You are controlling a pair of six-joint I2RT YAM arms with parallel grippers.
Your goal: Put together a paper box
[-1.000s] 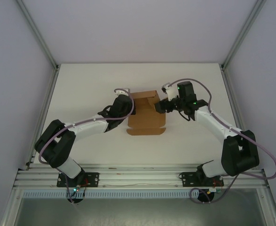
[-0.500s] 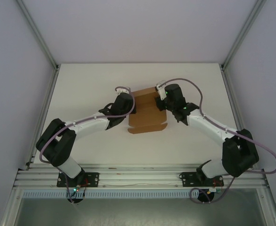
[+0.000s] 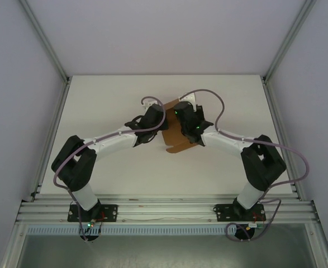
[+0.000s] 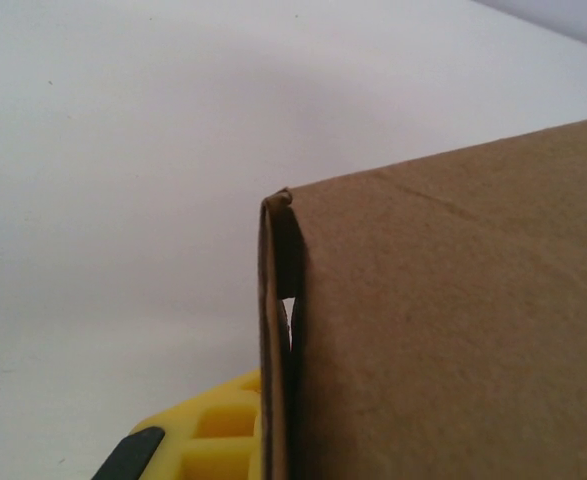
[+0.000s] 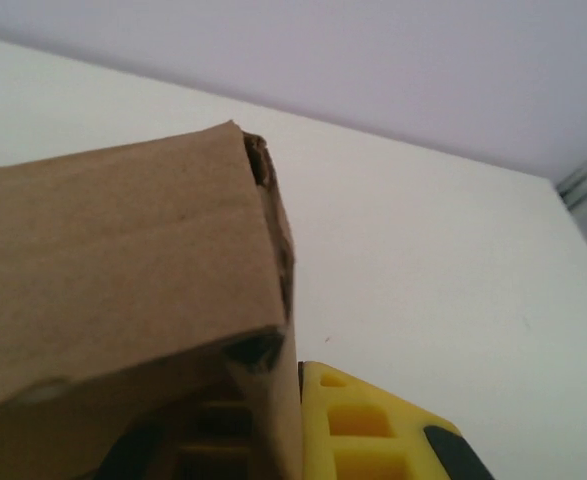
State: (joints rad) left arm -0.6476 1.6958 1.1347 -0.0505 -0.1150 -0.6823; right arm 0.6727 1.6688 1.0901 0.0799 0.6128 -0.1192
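Note:
The paper box (image 3: 177, 143) is a brown cardboard piece resting at an angle between both arms at mid-table. My left gripper (image 3: 158, 123) is at its left side. In the left wrist view a doubled wall of the box (image 4: 273, 330) stands beside one yellow finger (image 4: 211, 432), and the other finger is hidden behind the cardboard. My right gripper (image 3: 181, 117) is at the box's far right part. In the right wrist view a thin wall (image 5: 273, 420) sits pinched against the yellow finger (image 5: 373, 432), with a folded panel (image 5: 113, 260) above.
The white table (image 3: 108, 95) is ringed by aluminium frame posts (image 3: 51, 50) and grey walls. Purple cables (image 3: 219, 109) loop over both arms close above the box.
Both arms have swung inward toward each other. The box, already partly folded before, is still on the table, but is now turned and looks much narrower from above, with the right gripper over its top.

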